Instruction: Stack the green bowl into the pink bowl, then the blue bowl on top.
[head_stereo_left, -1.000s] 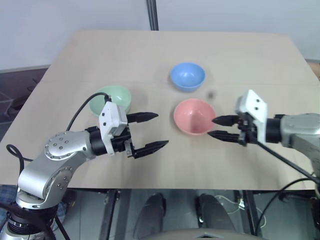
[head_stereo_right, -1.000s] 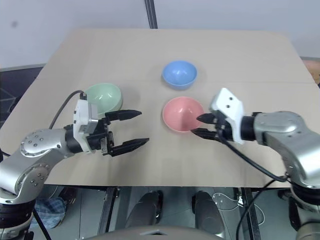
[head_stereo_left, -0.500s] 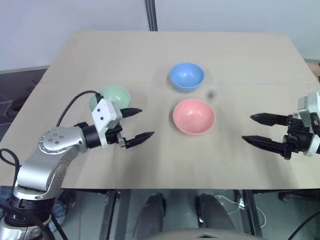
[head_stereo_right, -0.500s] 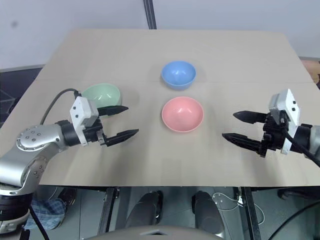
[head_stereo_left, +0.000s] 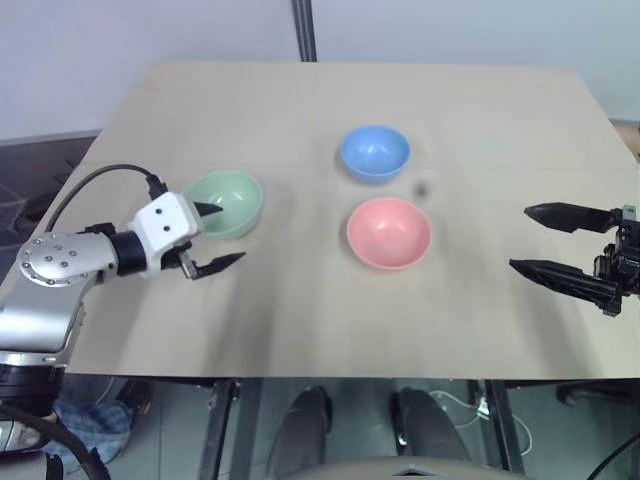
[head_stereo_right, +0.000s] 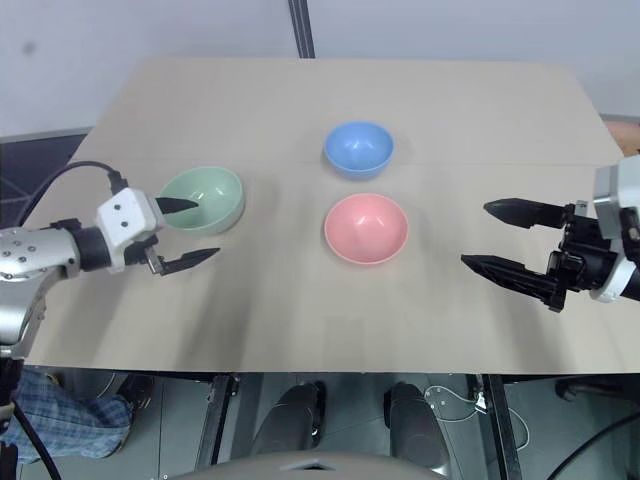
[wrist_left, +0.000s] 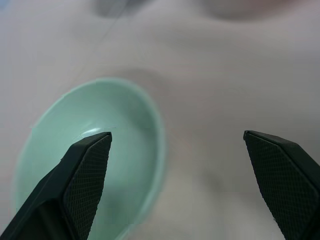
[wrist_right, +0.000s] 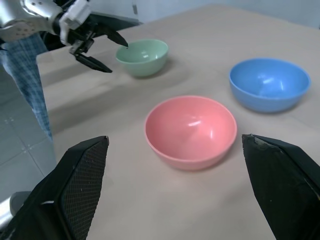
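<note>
The green bowl (head_stereo_left: 224, 203) sits on the table at the left, upright and empty. My left gripper (head_stereo_left: 218, 236) is open at its near rim, one finger over the bowl's inside, the other outside above the tabletop. The pink bowl (head_stereo_left: 389, 232) stands in the middle and the blue bowl (head_stereo_left: 375, 152) just behind it, both empty. My right gripper (head_stereo_left: 533, 240) is open at the table's right side, well away from the pink bowl, with nothing between its fingers. In the left wrist view the green bowl (wrist_left: 95, 160) lies under one finger.
The light wooden table (head_stereo_left: 300, 310) has its front edge just below both arms. A black cable (head_stereo_left: 90, 185) loops off my left arm beyond the table's left edge. A small dark spot (head_stereo_left: 422, 187) marks the left eye camera's picture, not the table, near the blue bowl.
My left gripper has swung left from the table's middle to the green bowl's rim. My right gripper drew back from the pink bowl to the right and opened wide.
</note>
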